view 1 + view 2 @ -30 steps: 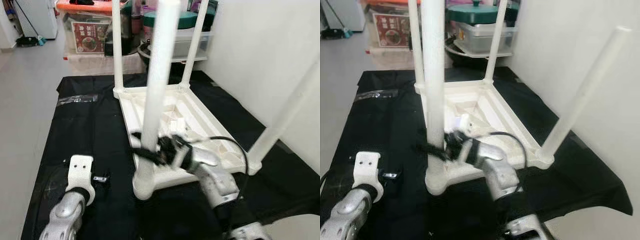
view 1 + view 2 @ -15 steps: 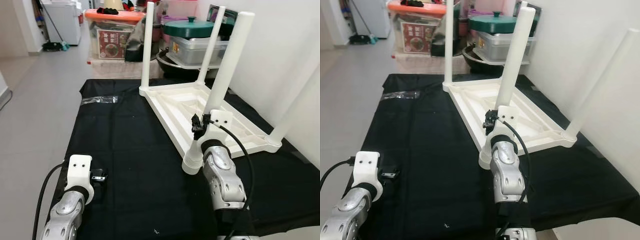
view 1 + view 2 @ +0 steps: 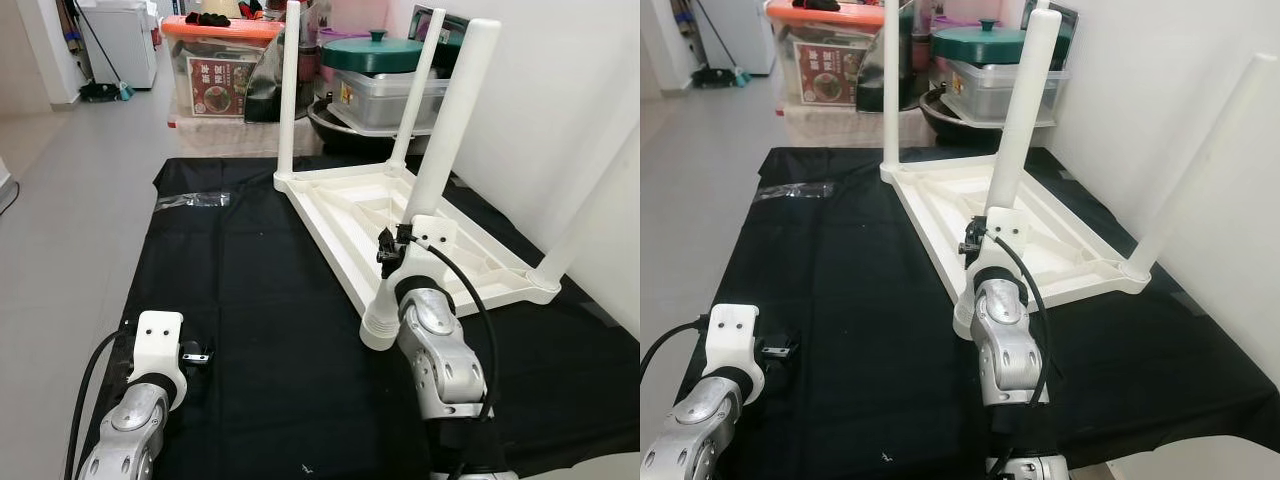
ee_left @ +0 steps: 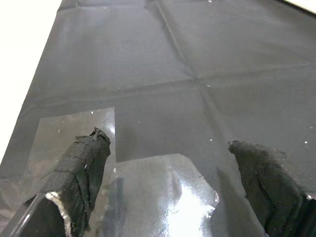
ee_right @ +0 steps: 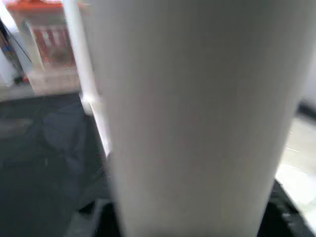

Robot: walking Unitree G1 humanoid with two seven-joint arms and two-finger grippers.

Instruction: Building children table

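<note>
Children's table [image 3: 400, 215]: white plastic, lying upside down on the black cloth [image 3: 250, 300] spread over the work table, top face down, four legs standing up. Inverted so, the leg sockets face up and can be reached from above.

Right gripper [image 3: 392, 252] sits at the near leg [image 3: 440, 150], low on its shaft just above the corner socket; right wrist view has the white shaft right up against the camera. Fingers look clenched round the leg, likely to twist or seat it.

Left gripper [image 4: 173, 182] hovers low over the cloth, fingers spread, empty.

Near leg's long axis runs roughly upright, leaning slightly away from the robot and toward the wall.
</note>
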